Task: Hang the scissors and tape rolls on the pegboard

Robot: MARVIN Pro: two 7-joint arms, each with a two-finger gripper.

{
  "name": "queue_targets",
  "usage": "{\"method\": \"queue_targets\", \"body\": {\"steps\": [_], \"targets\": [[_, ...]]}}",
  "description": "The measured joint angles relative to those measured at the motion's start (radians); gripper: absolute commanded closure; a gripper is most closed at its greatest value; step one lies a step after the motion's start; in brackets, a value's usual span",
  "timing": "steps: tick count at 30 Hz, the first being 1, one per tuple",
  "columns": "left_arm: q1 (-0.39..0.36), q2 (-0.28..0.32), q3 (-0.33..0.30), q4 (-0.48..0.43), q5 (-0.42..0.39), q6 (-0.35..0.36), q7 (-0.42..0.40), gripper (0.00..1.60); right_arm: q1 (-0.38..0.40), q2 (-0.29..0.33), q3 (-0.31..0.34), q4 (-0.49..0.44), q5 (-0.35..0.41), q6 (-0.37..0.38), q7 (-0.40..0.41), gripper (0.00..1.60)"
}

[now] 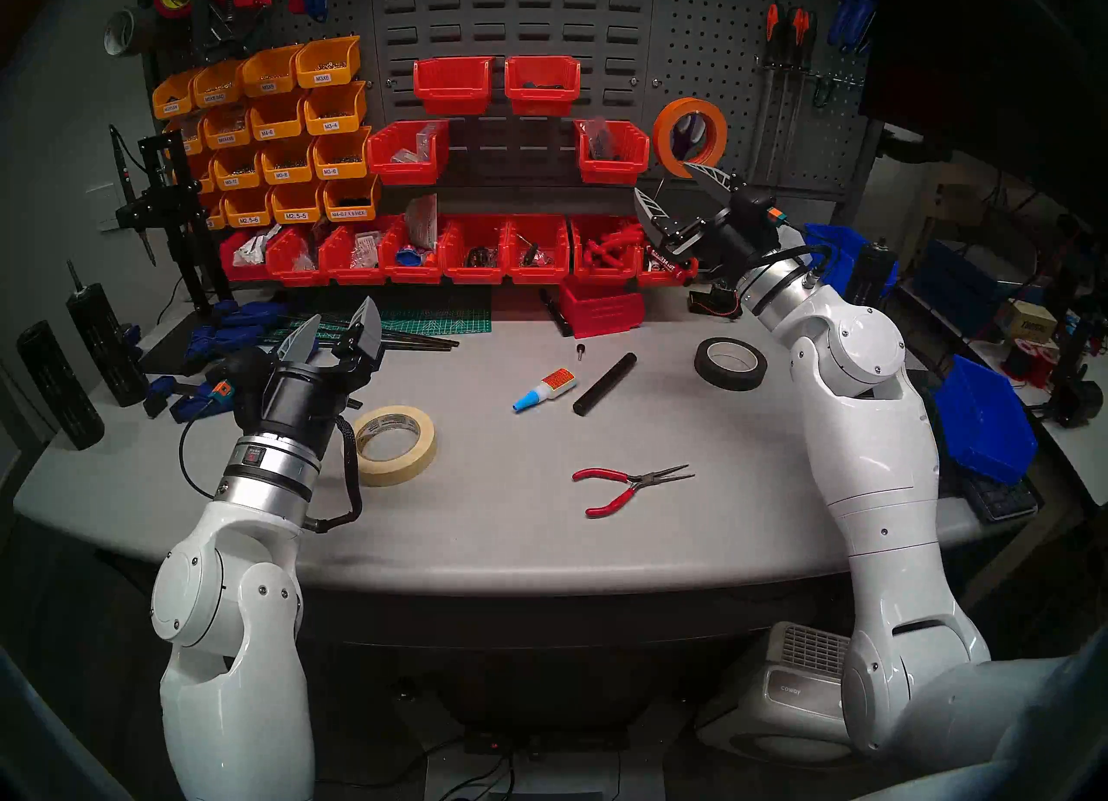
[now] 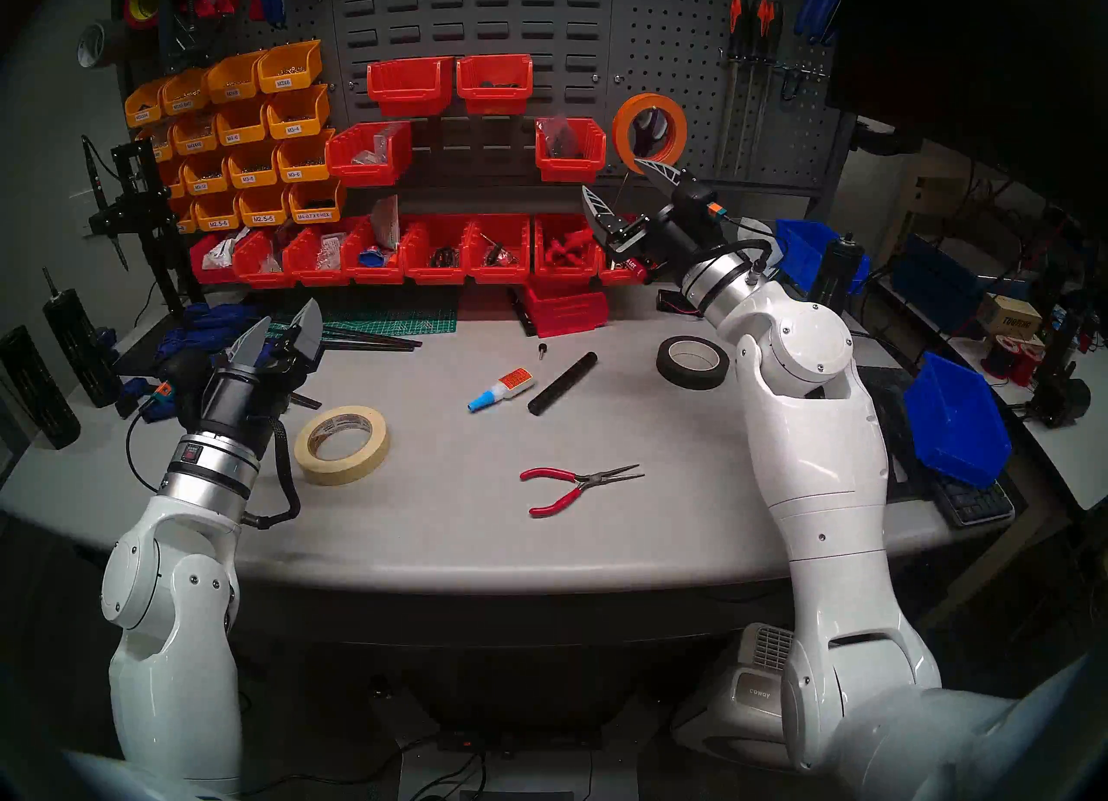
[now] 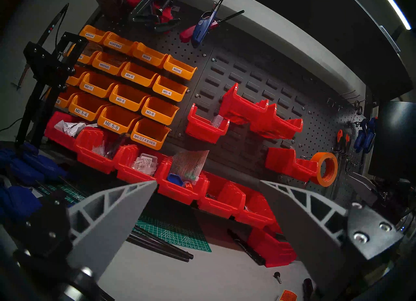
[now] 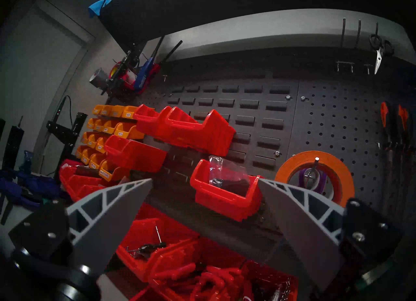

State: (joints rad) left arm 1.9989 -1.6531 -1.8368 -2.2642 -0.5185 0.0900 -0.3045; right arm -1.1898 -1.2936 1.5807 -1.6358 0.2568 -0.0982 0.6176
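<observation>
Right gripper (image 4: 204, 182) open, empty; orange tape (image 4: 315, 158) hung on pegboard (image 4: 337, 113)

Grey table (image 1: 479, 530): cream tape roll (image 1: 396, 445), pliers (image 1: 629, 485).

orange tape roll (image 1: 689, 137); cream tape roll (image 1: 394, 445); dark grey dotted pegboard (image 1: 707, 44)

- An orange tape roll (image 4: 292, 167) hung on a hook on the pegboard (image 4: 337, 118), purple scissors (image 4: 320, 181) behind it.
- The right gripper (image 4: 205, 182) stood wide open, empty, before a red bin (image 4: 222, 194).
</observation>
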Motion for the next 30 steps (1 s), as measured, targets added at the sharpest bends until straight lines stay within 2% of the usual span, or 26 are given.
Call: {"method": "queue_targets", "body": {"steps": [15, 30], "targets": [[0.001, 0.012, 0.011, 0.0, 0.007, 0.003, 0.0, 0.0, -0.163, -0.031, 0.027, -0.174, 0.014, 0.015, -0.043, 0.0], [0.006, 0.021, 0.015, -0.002, 0.01, 0.009, 0.0, 0.0, -0.303, -0.068, 0.041, -0.341, -0.015, 0.15, -0.14, 0.0]]}}
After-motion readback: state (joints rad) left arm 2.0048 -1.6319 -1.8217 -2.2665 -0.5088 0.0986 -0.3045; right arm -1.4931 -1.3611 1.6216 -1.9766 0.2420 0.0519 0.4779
